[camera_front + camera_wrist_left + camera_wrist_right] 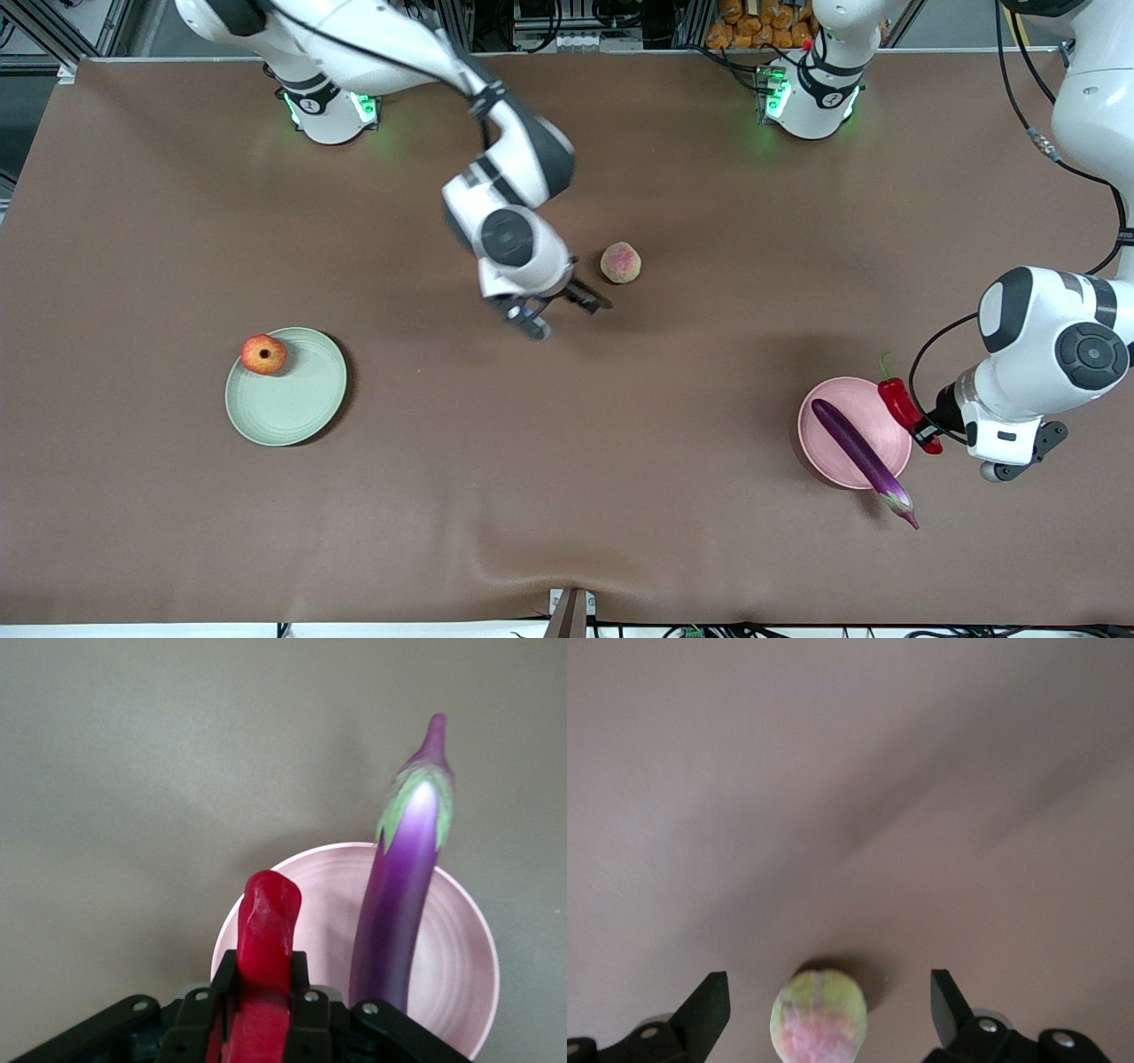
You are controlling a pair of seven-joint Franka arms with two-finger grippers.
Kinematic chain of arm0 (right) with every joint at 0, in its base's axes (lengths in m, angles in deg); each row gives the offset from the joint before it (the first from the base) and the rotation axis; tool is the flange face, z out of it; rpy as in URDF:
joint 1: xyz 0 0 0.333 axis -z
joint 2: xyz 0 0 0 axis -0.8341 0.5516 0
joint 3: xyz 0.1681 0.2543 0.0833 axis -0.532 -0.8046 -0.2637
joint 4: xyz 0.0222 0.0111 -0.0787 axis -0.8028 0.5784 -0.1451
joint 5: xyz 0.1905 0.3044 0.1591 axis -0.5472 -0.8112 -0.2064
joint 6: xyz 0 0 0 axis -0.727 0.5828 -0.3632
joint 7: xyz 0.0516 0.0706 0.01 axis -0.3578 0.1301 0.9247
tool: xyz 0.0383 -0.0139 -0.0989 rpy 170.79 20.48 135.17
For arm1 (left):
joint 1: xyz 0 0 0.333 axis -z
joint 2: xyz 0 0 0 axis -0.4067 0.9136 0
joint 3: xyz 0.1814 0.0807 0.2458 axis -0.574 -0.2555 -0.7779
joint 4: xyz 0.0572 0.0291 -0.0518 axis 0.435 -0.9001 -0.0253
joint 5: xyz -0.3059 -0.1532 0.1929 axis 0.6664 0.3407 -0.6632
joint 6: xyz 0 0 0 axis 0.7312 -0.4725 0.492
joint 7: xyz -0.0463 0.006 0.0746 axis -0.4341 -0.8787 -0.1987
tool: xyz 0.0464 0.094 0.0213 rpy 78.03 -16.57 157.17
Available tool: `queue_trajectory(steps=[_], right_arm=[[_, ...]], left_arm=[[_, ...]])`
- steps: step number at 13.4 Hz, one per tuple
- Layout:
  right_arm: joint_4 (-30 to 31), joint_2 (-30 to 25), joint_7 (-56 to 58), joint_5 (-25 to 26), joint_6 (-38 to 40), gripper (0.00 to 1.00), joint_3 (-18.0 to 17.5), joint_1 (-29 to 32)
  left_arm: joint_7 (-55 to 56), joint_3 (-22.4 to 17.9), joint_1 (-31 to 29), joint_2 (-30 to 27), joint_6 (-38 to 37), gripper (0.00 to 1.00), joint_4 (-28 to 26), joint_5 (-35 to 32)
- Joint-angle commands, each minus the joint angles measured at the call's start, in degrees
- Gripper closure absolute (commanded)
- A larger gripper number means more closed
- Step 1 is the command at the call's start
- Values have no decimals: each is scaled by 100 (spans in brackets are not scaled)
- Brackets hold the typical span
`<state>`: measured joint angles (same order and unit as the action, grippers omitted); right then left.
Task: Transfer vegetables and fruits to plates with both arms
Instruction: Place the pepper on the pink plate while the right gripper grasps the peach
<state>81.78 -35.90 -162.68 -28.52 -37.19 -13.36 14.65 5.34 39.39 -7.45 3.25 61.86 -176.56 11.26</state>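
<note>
My left gripper [926, 434] [263, 970] is shut on the red chili pepper [899, 400] [269, 917] and holds it over the pink plate's rim, at the left arm's end of the table. A long purple eggplant [861, 454] [400, 895] lies across the pink plate [837, 412] [461, 966]; its stem end sticks out past the rim nearer the front camera. My right gripper [563, 312] [828, 985] is open over the table beside the peach [620, 263] [819, 1017]. The peach shows between its fingers, untouched. The apple [264, 354] sits on the green plate [297, 399].
A brown cloth [567, 514] covers the table, with a slight ridge near the front edge. Both arm bases [330, 111] [811, 97] stand along the edge farthest from the front camera. Wide bare cloth lies between the two plates.
</note>
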Motion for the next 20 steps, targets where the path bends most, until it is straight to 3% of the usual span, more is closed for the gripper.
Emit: queue_trajectory(steps=[1,2,3,4,8,10,12,13,14,17,20], right_arm=[[23,161,-555,-39,-277,0,75,-363],[23,223,-670,-30,-286,0,93,-539],[23,258,-724,-22,-295,0,93,-654],[14,328,-785,-13,-321,0,102,-750],[-12,566,-1146,5,-1225,0,119,-971],[-13,628,-1129,66,-1262,0,119,-1006],[-21,776,-1146,303,-1262,30,119,-1024],[-30,821,-1137,417,-1262,59,119,-1041],[-56,804,-1120,462,-1218,100,119,-989],[-335,593,-980,637,-317,100,268,-595],[-1013,514,413,708,1142,100,295,440]], left_arm=[[93,10,42,123,39,100,1,-4],[93,10,42,115,39,82,-8,-4],[93,1,42,115,39,22,-17,-4],[85,1,42,106,30,0,-17,-4],[23,10,69,-34,-128,0,1,-56],[-134,53,16,-340,-425,0,9,-74],[-861,71,16,-754,-821,0,79,22],[-1073,115,-2,-973,-979,0,158,344],[-1345,115,-45,-1158,-1207,0,289,748],[-2662,141,-55,-1633,-2400,0,703,1445],[-2965,220,-55,-2387,-3097,0,756,1586]])
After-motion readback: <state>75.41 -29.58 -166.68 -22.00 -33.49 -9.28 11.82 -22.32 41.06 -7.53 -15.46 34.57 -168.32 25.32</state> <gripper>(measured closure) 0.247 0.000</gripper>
